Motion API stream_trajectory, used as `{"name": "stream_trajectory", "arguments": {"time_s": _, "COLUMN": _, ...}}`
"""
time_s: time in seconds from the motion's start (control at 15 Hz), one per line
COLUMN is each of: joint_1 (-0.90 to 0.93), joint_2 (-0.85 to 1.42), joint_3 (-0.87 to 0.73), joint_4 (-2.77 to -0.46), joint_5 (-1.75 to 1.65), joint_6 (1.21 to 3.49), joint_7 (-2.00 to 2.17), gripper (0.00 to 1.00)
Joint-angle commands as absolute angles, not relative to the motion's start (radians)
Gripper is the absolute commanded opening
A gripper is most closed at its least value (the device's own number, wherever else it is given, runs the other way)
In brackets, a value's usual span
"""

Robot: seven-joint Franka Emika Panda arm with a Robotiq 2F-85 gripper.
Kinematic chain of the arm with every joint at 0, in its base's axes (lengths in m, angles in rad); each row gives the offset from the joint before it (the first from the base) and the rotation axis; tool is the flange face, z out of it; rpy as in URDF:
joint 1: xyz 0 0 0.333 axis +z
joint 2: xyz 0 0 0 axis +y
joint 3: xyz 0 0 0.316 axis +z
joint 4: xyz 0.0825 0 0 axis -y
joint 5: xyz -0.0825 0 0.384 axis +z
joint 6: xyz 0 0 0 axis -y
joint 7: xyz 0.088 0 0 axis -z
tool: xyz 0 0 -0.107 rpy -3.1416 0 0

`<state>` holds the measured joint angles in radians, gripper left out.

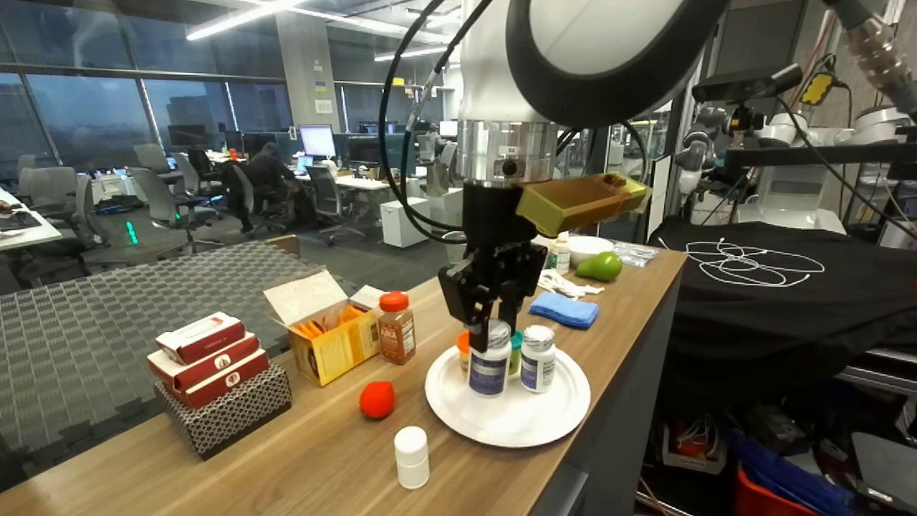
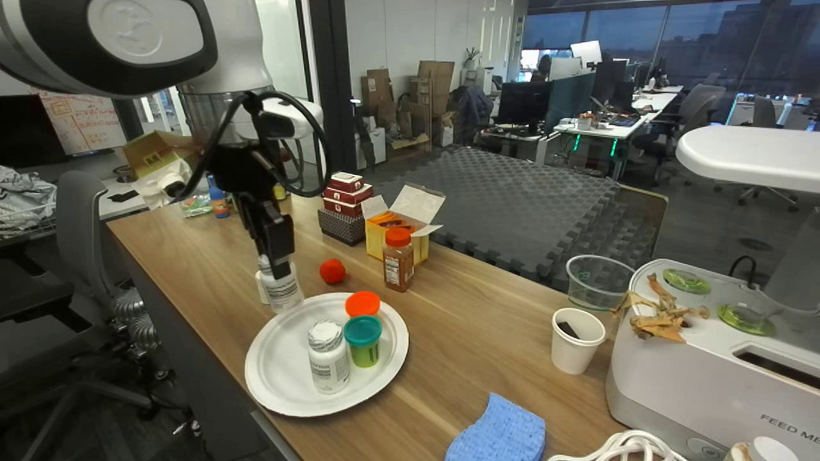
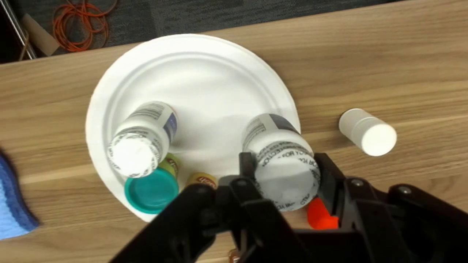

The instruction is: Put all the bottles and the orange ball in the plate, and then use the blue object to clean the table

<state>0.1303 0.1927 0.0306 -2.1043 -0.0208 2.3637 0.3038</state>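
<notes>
Claw (image 3: 286,166) is clamped on a white pill bottle (image 3: 272,135) at the plate (image 3: 186,43) rim, orange ball (image 2: 332,271) just sitting on the surface (image 2: 467,294). You only get "FOR YOU" on the cap (image 3: 287,182) in the wrist view, and "FEED ME" on the white appliance (image 2: 679,378) in an exterior view.

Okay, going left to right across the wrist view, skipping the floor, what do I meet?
Blue sponge, labelled bottle standing on the plate, partly hidden yellow tub, second labelled bottle in the gripper, small white bottle.
</notes>
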Motion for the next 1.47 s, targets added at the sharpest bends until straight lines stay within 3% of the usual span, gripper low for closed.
{"name": "stream_trajectory", "arguments": {"time_s": 0.0, "joint_1": 0.122, "joint_2": 0.197, "joint_3": 0.011, "joint_4": -2.102, "joint_5": -0.077, "joint_6": 2.347, "joint_7": 0.357, "gripper": 0.19}}
{"name": "stream_trajectory", "arguments": {"time_s": 1.07, "joint_1": 0.121, "joint_2": 0.232, "joint_3": -0.003, "joint_4": -2.182, "joint_5": -0.134, "joint_6": 2.384, "joint_7": 0.385, "gripper": 0.19}}
{"name": "stream_trajectory", "arguments": {"time_s": 1.13, "joint_1": 0.123, "joint_2": 0.231, "joint_3": -0.005, "joint_4": -2.183, "joint_5": -0.144, "joint_6": 2.387, "joint_7": 0.389, "gripper": 0.69}}
{"name": "stream_trajectory", "arguments": {"time_s": 1.27, "joint_1": 0.123, "joint_2": 0.229, "joint_3": -0.006, "joint_4": -2.185, "joint_5": -0.146, "joint_6": 2.386, "joint_7": 0.389, "gripper": 0.75}}
{"name": "stream_trajectory", "arguments": {"time_s": 1.4, "joint_1": 0.12, "joint_2": 0.214, "joint_3": -0.01, "joint_4": -2.188, "joint_5": -0.146, "joint_6": 2.387, "joint_7": 0.397, "gripper": 0.91}}
